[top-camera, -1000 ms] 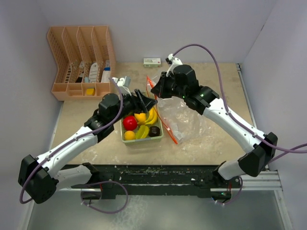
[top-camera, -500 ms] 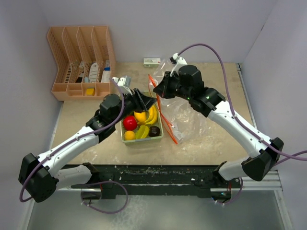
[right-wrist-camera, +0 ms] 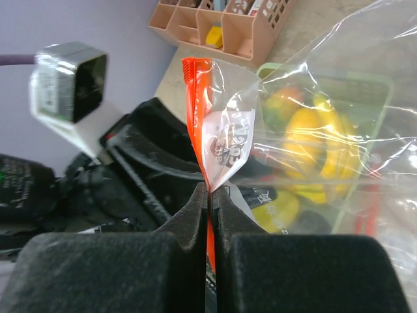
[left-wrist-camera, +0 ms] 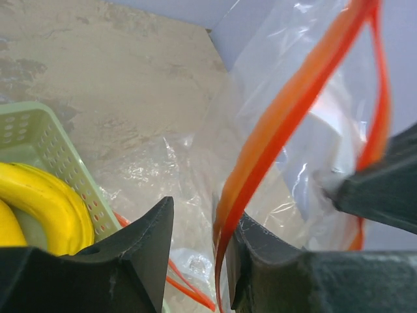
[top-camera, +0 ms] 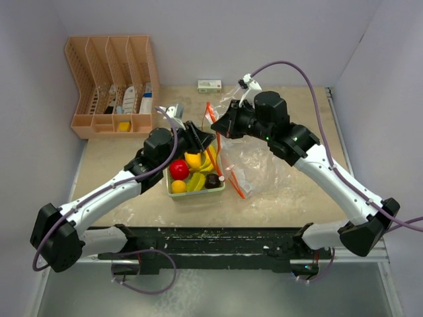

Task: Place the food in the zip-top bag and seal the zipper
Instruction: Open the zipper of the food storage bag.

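Tray, top view: I see the pale green tray [top-camera: 198, 193] on the table between the two arms.
Food, top view: the red apple [top-camera: 178, 169], small orange [top-camera: 178, 187], yellow bananas [top-camera: 202, 160] and dark purple fruit [top-camera: 212, 181] all sit in the tray.
Bag, top view: the zip-top bag [top-camera: 254, 165] lies against the tray's side away from the organizer [top-camera: 112, 79]. Its mouth is raised above the tray's far corner.
Zipper, top view: the zipper [top-camera: 238, 190] slants from that raised corner down along the same side of the tray.
Grippers, top view: the left gripper [top-camera: 203, 137] and right gripper [top-camera: 221, 125] meet just above the tray's far edge. I cannot tell the finger positions from here.
Tray, left wrist: the tray's wall [left-wrist-camera: 29, 134] is at the lower corner, with bananas [left-wrist-camera: 39, 202] inside.
Left gripper, left wrist: the left gripper [left-wrist-camera: 201, 215] has its fingers apart. The zipper [left-wrist-camera: 287, 107] passes through the gap against the finger farther from the tray, and the other finger is clear of it.
Bag, left wrist: the clear film [left-wrist-camera: 293, 163] hangs beyond the tray.
Right gripper, right wrist: the right gripper [right-wrist-camera: 209, 195] is pinched tight on the zipper [right-wrist-camera: 197, 111], which rises upright from the pinch.
Bag, right wrist: the film [right-wrist-camera: 326, 72] spreads from the zipper across the tray [right-wrist-camera: 374, 85].
Food, right wrist: the bananas [right-wrist-camera: 313, 150] show through the film, lying in the tray behind it.
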Tool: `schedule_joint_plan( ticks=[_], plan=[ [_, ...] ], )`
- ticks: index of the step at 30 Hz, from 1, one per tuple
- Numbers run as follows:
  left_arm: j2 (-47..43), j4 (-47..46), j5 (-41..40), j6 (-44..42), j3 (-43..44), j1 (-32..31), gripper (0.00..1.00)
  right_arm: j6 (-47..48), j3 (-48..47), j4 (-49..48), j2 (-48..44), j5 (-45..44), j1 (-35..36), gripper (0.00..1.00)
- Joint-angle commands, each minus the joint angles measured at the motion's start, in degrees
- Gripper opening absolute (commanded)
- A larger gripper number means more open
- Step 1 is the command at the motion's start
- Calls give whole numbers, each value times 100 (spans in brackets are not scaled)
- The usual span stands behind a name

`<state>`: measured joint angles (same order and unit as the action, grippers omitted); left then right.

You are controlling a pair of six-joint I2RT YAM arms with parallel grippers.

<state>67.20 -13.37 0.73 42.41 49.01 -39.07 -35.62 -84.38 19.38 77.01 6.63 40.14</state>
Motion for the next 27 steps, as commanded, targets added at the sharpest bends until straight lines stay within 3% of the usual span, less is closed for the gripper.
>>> schedule_joint_plan(
  ticks=[1,4,5,7,8,15,19,24,26,27],
  plan=[
    [255,-493,-33,-8,260,-96,45,-222,93,-395,-153,389,38,0],
    [369,-627,-31,-28,288,-209,49,-291,188,-518,-162,394,42,0],
    [383,-631,-23,-68,283,-236,41,-310,207,-548,-180,392,39,0],
    [326,-405,-98,-141,295,-251,9,-311,180,-449,-231,328,39,0],
    [234,-152,-252,-177,307,-255,0,-304,151,-319,-257,265,42,0],
    [-910,2458,-2305,-984,859,-252,0,312,-7,1160,-601,-747,43,0],
    [-1353,3486,-3111,-1501,1362,-256,0,546,-86,1825,-665,-2189,45,0],
    [-1353,4831,-3328,-1711,2103,-254,0,906,-286,1741,-258,-3681,39,0],
    [-1294,5351,-3453,-1721,2308,-257,0,982,-362,1479,-42,-3641,38,2],
    [-1257,5606,-3571,-1696,2387,-253,0,1061,-427,1295,83,-3332,40,9]
  ],
)
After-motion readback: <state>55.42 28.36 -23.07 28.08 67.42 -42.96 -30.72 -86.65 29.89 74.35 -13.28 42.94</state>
